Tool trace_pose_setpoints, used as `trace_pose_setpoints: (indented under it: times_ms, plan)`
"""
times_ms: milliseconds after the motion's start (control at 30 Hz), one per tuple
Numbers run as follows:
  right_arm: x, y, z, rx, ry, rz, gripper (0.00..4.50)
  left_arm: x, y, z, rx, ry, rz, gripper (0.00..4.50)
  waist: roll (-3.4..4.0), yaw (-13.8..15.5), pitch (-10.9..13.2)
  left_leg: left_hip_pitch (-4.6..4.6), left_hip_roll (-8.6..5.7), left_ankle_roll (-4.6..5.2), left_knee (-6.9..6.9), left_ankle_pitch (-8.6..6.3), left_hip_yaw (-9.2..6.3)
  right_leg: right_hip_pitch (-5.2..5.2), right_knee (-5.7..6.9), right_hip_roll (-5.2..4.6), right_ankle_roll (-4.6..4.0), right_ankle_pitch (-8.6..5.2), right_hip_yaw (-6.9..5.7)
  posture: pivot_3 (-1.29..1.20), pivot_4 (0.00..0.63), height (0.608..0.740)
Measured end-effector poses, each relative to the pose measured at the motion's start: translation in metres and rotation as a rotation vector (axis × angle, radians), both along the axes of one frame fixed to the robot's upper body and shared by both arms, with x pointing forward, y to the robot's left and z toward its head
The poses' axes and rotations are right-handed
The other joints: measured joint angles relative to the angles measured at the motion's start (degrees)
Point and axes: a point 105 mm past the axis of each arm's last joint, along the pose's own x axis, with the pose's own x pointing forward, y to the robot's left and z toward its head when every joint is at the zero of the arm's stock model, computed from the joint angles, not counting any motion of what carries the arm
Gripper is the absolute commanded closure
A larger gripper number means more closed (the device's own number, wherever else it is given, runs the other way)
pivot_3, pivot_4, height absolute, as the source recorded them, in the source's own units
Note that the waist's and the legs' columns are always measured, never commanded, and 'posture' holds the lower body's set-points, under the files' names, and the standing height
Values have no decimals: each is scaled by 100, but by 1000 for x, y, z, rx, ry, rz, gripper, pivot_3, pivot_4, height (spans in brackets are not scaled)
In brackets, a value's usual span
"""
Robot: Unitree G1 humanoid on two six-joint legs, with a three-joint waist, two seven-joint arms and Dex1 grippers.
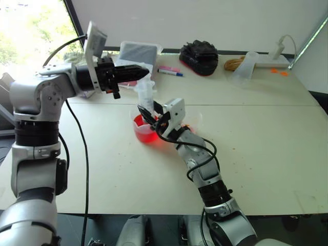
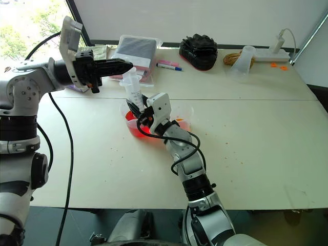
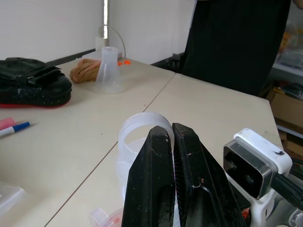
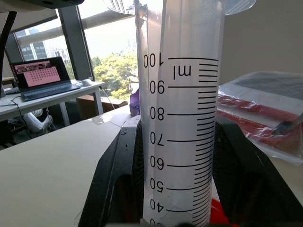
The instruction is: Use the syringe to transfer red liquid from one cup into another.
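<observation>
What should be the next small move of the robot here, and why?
Probably the left gripper, shut on the plunger top, should pull gently upward. The right gripper is shut on the syringe, which stands upright over the spouted cup of red liquid, and the barrel looks clear at the marks in the right wrist view, so little seems drawn in yet.

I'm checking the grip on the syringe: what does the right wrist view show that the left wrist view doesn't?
Right wrist view: the syringe barrel's printed ml scale, held between the right gripper fingers, a laptop on a far desk.
Left wrist view: the shut left gripper at the plunger's round top, an upturned frosted cup, a black pad.
Both: the syringe and the pale table.
</observation>
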Motion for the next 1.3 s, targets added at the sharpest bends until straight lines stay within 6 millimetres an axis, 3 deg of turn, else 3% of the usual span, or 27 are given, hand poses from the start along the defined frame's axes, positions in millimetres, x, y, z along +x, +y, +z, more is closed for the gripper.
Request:
trace_pose_setpoints:
  times_ms: [1267, 1300]
  plan:
    - [0, -1, 3, 18, -1, -6, 3168, 3, -2, 6, 13, -28, -5, 4470, 0, 0, 0, 0, 0, 0, 0, 0, 0, 0, 0, 3, 0, 0, 0, 0, 150, 740]
    - [0, -1, 3, 18, -1, -6, 3168, 3, -2, 6, 14, -29, -6, 4186, 0, 0, 0, 0, 0, 0, 0, 0, 0, 0, 0, 3, 0, 0, 0, 0, 150, 740]
